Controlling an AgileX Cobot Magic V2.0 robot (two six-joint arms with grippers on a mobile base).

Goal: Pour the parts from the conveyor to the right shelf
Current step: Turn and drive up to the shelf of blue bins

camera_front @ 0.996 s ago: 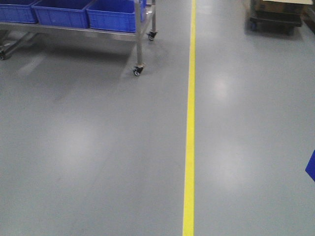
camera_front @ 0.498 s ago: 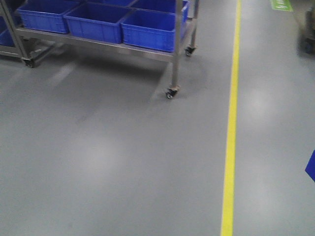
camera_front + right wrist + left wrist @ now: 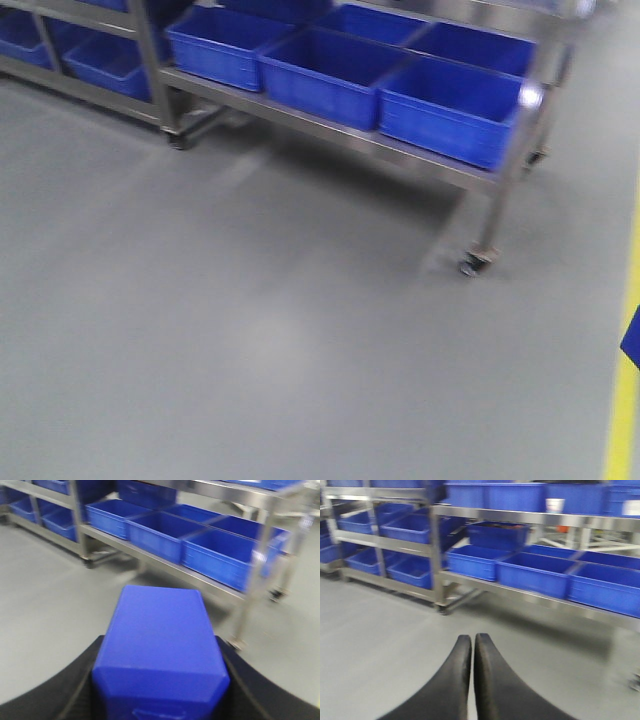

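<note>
The left tool [image 3: 472,639] has its black fingers pressed together, with the steel shelf [image 3: 530,517] and its blue crates [image 3: 535,575] ahead of it across the grey floor [image 3: 380,630]. The right tool [image 3: 160,642] pinches the blue part [image 3: 160,625] between its fingers, facing the same shelf.

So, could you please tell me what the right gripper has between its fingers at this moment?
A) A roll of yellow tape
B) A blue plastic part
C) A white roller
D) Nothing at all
B: in the right wrist view, a blue plastic part fills the gap between the black fingers of the right gripper.
</note>
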